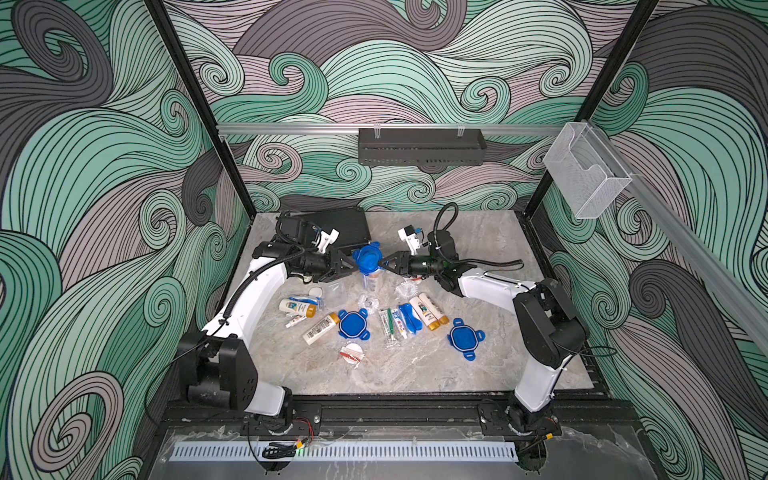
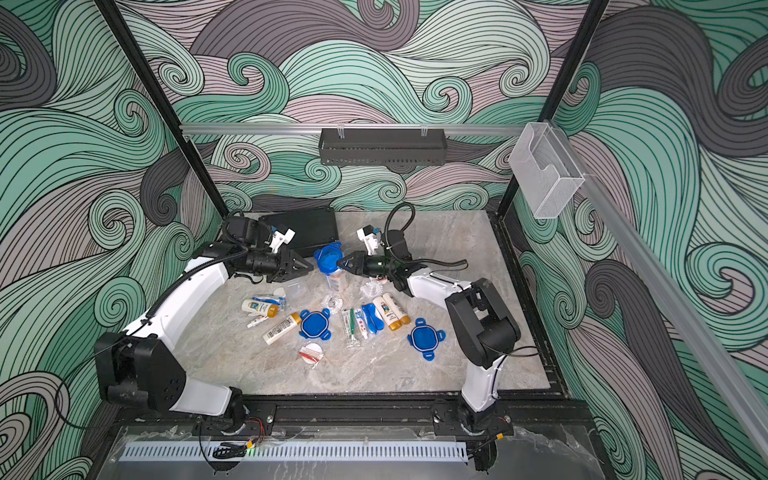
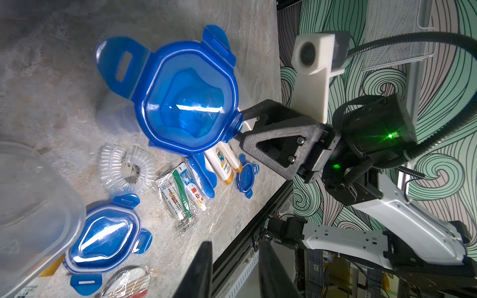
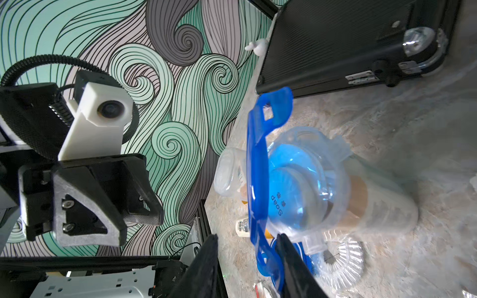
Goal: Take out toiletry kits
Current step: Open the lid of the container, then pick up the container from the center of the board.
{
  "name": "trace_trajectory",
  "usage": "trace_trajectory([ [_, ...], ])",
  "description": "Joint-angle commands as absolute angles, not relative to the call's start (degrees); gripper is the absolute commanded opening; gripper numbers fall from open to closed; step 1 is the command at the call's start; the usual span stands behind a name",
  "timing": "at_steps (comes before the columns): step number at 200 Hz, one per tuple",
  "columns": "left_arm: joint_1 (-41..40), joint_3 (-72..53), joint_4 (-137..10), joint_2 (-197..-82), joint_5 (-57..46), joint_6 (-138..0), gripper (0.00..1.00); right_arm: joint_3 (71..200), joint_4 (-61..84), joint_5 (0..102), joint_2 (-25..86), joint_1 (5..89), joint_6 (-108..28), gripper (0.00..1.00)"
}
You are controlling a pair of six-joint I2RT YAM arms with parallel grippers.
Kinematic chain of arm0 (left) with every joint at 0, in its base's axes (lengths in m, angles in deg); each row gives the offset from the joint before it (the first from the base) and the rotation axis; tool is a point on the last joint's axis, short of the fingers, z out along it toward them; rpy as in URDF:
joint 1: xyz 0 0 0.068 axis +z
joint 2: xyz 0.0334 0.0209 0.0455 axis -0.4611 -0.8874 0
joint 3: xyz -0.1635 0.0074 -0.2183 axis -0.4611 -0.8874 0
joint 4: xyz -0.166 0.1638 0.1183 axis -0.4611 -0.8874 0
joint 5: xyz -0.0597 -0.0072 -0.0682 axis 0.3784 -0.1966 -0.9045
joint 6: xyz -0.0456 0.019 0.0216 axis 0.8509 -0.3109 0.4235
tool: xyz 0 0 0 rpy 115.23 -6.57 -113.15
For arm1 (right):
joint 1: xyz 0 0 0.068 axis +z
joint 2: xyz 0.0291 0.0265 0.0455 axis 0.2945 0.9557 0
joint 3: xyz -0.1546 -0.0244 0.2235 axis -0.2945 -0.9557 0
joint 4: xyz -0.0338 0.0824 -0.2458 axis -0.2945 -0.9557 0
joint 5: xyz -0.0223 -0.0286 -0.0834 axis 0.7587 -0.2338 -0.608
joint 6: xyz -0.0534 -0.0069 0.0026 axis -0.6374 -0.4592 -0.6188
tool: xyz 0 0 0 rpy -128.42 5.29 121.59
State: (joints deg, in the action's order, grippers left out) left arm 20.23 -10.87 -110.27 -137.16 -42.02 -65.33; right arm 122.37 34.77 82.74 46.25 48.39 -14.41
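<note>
Blue lid (image 4: 258,180) stood tipped off a clear container (image 4: 361,203) near the tabletop's middle, soap packet inside. Right gripper (image 3: 238,126) stood open around the lid's tab; left gripper's (image 4: 152,216) jaws stood part-open, empty. Toiletry kits (image 1: 415,318) lay mid-table.

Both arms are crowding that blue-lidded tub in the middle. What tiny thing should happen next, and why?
Probably the right hand should peel the blue lid up off the clear tub. Its fingers straddle a lid tab, the lid already sits partly lifted, and toiletries remain inside.
</note>
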Motion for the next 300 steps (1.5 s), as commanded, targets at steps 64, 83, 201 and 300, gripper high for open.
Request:
trace_trajectory([
  [64, 21.74, -17.04, -107.47, -126.65, -34.77, -67.37, 0.32, 119.46, 18.06, 80.41, 33.04, 56.68, -54.43, 0.63],
  [83, 21.79, -18.05, -106.83, -125.61, -34.36, -67.26, 0.32, 117.88, 17.15, 76.27, 30.14, 56.23, -57.64, 0.71],
  [201, 22.01, -26.18, -103.92, -119.15, -27.68, -65.92, 0.42, 136.92, -3.04, 54.20, 44.09, 55.02, -64.39, 0.99],
  [300, 22.01, -30.22, -100.71, -113.47, -24.42, -65.13, 0.53, 118.75, 46.08, 53.41, 54.66, 56.71, -60.22, 0.99],
])
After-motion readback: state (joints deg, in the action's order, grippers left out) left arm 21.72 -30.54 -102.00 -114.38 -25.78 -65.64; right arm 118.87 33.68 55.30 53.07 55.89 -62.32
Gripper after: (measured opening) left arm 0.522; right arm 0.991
